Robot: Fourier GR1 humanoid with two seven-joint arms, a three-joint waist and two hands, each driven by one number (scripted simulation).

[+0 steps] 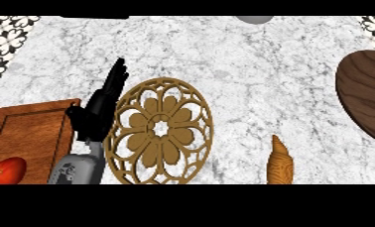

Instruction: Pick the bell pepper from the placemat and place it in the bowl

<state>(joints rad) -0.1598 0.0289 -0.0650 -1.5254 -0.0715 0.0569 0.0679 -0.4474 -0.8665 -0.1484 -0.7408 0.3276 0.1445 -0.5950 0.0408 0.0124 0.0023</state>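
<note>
Marble desk (242,62), round fretwork mat (158,131) at the middle of its front edge.
Wooden tray (33,127) at the front left corner; dark bowl (359,97) cut by the right edge; left robot hand (93,117) open, fingers straight, between tray and mat; red pepper (10,170) on the tray, partly out of view.

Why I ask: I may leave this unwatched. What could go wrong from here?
1. The red thing, probably the pepper, is mostly cut off at the lower left corner, on the wooden tray; the open left hand is farther out, so a grasp may be poorly seen.
2. The bowl lies at the far right edge; a carry would cross the placemat and could clip the tan ridged item.
</note>
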